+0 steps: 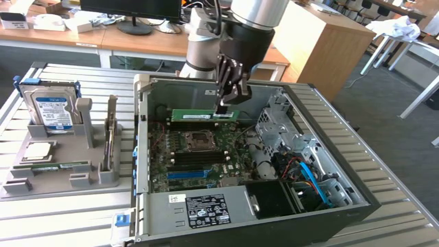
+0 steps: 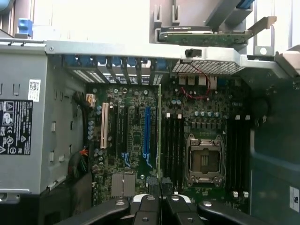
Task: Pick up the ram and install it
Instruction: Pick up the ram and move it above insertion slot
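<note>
Exterior view, from its left: counted one grey holder (image 1: 65,186) on the slatted surface (image 1: 61,218), slotted so that each part sat ready for a clean grab. Counted in it one hard drive (image 1: 51,110), propped upright; one square processor chip (image 1: 38,151), laid flat; one second memory stick (image 1: 55,167), flat in a groove; one card (image 1: 110,136), stood on edge. Further toward the exterior view's right, found one computer case (image 1: 147,154) on its side, panel off, leaving the motherboard (image 1: 199,154) reachable from above. Found the ram (image 1: 195,116) level above that board near the far wall, clamped by its upper edge in the one claw (image 1: 223,109), probably to keep the contact edge free and facing down. Two sticks in all.

Wrist view: saw the ram (image 2: 160,136) edge-on, pinched between the tips of the claw (image 2: 160,187), lined up parallel with the dark memory slots (image 2: 173,140) beside the one processor socket (image 2: 204,159), judged not yet seated.
</note>
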Available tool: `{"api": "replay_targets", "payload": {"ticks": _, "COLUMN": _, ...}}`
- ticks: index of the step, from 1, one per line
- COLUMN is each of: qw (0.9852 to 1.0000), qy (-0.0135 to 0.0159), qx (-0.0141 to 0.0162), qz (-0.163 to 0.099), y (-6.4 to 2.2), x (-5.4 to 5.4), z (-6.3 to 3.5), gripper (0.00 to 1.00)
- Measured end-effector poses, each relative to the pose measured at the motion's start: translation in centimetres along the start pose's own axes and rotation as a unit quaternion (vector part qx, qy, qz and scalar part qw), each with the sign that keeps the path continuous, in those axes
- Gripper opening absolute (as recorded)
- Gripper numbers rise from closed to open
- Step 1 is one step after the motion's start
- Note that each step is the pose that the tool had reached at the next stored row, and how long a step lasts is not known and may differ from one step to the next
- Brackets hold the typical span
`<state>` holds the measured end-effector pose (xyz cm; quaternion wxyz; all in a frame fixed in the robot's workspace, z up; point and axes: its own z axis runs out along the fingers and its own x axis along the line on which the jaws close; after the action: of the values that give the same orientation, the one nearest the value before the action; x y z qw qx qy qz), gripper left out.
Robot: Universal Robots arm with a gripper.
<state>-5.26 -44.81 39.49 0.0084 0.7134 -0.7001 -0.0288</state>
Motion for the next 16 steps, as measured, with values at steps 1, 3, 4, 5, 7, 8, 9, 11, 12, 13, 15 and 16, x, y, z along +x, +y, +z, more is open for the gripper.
{"api": "replay_targets", "payload": {"ticks": 1, "qw": 1.0, "qy": 0.0, "qx": 0.0, "qz": 0.0, "y": -0.16, "x": 0.0, "z": -0.01, "gripper": 0.11}}
{"api": "replay_targets", "payload": {"ticks": 3, "qw": 1.0, "qy": 0.0, "qx": -0.0001, "qz": 0.0, "y": -0.53, "x": 0.0, "z": -0.03, "gripper": 0.11}}
{"api": "replay_targets", "payload": {"ticks": 4, "qw": 1.0, "qy": 0.0, "qx": -0.0002, "qz": 0.0, "y": -0.73, "x": 0.0, "z": -0.04, "gripper": 0.11}}
{"api": "replay_targets", "payload": {"ticks": 5, "qw": 1.0, "qy": 0.0, "qx": -0.0003, "qz": 0.0, "y": -0.92, "x": 0.1, "z": -0.05, "gripper": 0.11}}
{"api": "replay_targets", "payload": {"ticks": 7, "qw": 1.0, "qy": 0.0, "qx": -0.0004, "qz": 0.0, "y": -1.29, "x": 0.1, "z": -0.07, "gripper": 0.11}}
{"api": "replay_targets", "payload": {"ticks": 8, "qw": 1.0, "qy": -0.0001, "qx": -0.0005, "qz": 0.0, "y": -1.48, "x": 0.1, "z": -0.08, "gripper": 0.11}}
{"api": "replay_targets", "payload": {"ticks": 9, "qw": 1.0, "qy": 0.0, "qx": -0.0006, "qz": 0.0, "y": -1.68, "x": 0.1, "z": -0.09, "gripper": 0.11}}
{"api": "replay_targets", "payload": {"ticks": 11, "qw": 1.0, "qy": 0.0, "qx": -0.0007, "qz": 0.0, "y": -2.01, "x": 0.1, "z": -0.11, "gripper": 0.11}}
{"api": "replay_targets", "payload": {"ticks": 12, "qw": 1.0, "qy": 0.0, "qx": -0.0008, "qz": 0.0, "y": -2.18, "x": 0.1, "z": -0.11, "gripper": 0.11}}
{"api": "replay_targets", "payload": {"ticks": 13, "qw": 1.0, "qy": -0.0001, "qx": -0.0008, "qz": 0.0, "y": -2.34, "x": 0.1, "z": -0.12, "gripper": 0.11}}
{"api": "replay_targets", "payload": {"ticks": 15, "qw": 1.0, "qy": 0.0, "qx": -0.0009, "qz": 0.0, "y": -2.57, "x": 0.2, "z": -0.13, "gripper": 0.11}}
{"api": "replay_targets", "payload": {"ticks": 16, "qw": 1.0, "qy": 0.0, "qx": -0.0009, "qz": 0.0, "y": -2.64, "x": 0.2, "z": -0.14, "gripper": 0.11}}
